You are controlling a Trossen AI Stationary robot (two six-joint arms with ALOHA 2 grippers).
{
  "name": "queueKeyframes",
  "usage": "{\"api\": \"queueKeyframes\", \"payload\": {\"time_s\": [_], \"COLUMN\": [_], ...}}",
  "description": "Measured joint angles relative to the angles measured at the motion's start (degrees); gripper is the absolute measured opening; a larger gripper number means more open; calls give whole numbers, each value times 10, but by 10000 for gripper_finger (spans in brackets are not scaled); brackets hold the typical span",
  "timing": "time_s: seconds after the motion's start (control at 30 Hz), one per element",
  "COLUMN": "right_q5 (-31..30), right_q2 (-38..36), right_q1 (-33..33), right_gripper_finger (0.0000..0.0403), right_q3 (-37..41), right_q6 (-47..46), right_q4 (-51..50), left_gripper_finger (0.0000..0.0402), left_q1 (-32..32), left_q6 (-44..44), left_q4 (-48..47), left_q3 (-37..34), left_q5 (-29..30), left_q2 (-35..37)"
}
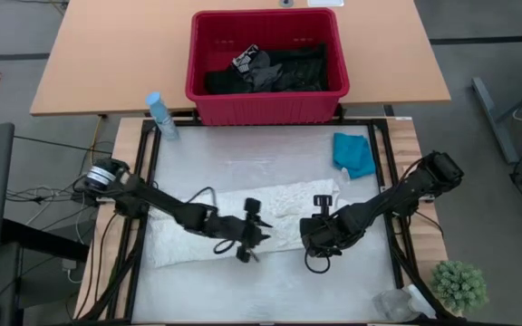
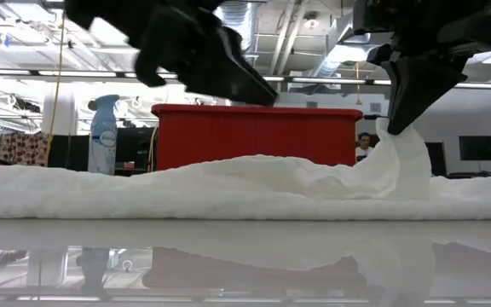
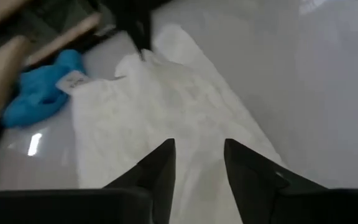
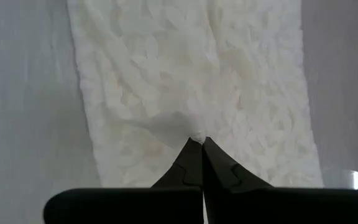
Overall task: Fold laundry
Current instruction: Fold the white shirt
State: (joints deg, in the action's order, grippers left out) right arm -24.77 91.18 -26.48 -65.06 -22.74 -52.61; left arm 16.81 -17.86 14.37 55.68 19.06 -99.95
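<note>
Risk: right tool (image 4: 202, 144) clenched on thin pinch of white garment (image 1: 243, 222), fabric could slip out; left tool (image 3: 199, 163) released above it, fold may sag back on surface (image 1: 270, 290)

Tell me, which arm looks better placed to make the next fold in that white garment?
Probably the right. Its end effector is shut on a pinch of the white lacy garment, lifting it into a peak. The left end effector is open above the cloth, holding nothing.
</note>
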Motion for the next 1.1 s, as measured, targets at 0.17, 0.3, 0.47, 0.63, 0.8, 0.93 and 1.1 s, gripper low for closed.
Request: {"api": "queueKeyframes", "payload": {"time_s": [0.17,0.3,0.47,0.63,0.8,0.93,1.1], "right_q5": [0,0,0,1,1,3,11], "right_q2": [0,0,0,0,0,0,0], "right_q1": [0,0,4,8,8,8,8], "right_gripper_finger": [18,18,18,18,18,18,18], "right_q3": [0,0,0,0,0,0,0], "right_q6": [-28,-32,-39,-39,-39,-43,-68], "right_q4": [0,3,9,10,10,8,-7], "left_gripper_finger": [162,175,176,174,159,132,105], "left_q1": [-14,-26,-43,-53,-56,-65,-73], "left_q6": [-65,-112,-117,-110,-108,-72,-64], "left_q4": [-123,-174,-189,-174,-160,-183,-220], "left_q3": [89,120,120,120,121,121,121], "left_q5": [-10,10,-21,2,28,10,3], "left_q2": [-59,-89,-96,-95,-94,-93,-93]}}
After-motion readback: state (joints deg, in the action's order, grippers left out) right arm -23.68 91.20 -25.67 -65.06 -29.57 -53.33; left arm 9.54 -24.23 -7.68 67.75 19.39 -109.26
